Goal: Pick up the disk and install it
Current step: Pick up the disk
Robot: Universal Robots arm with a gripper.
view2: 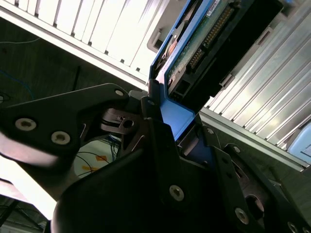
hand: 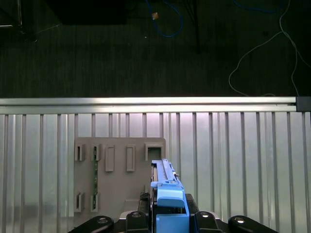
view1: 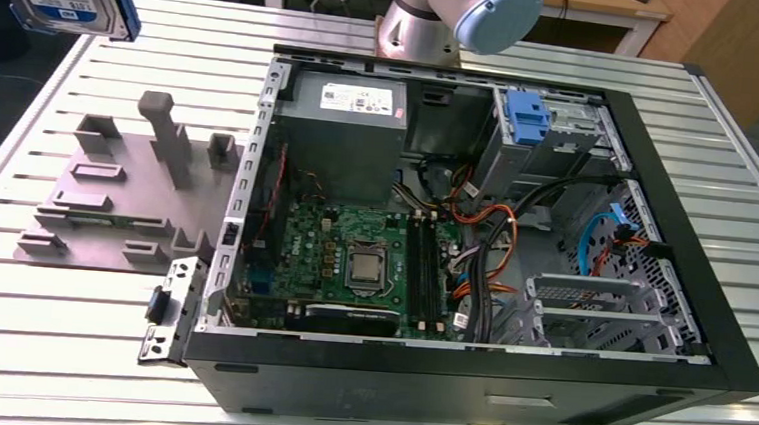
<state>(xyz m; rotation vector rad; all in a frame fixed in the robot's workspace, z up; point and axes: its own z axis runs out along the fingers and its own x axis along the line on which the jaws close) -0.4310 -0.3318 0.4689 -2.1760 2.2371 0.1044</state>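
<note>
The gripper (view2: 178,112) is clamping the disk (view2: 206,46) by its blue carrier bracket (view2: 181,122), one jaw closed on each flat side. The disk's long axis is running straight out from the fingertips, and it is hanging edge-down over the grey fixture plate (hand: 119,179) without touching it. In the exterior view it is hovering high near the table's (view1: 26,298) far corner on the exterior view's left, well apart from the open computer case (view1: 475,380). The arm's base (view1: 419,30) is standing at the table's far edge.

A ribbed aluminium surface (view1: 63,341) carries an open black computer case (view1: 474,395) lying on its side; just beside it, toward the exterior view's left, rests a grey slotted fixture plate (view1: 99,203).
</note>
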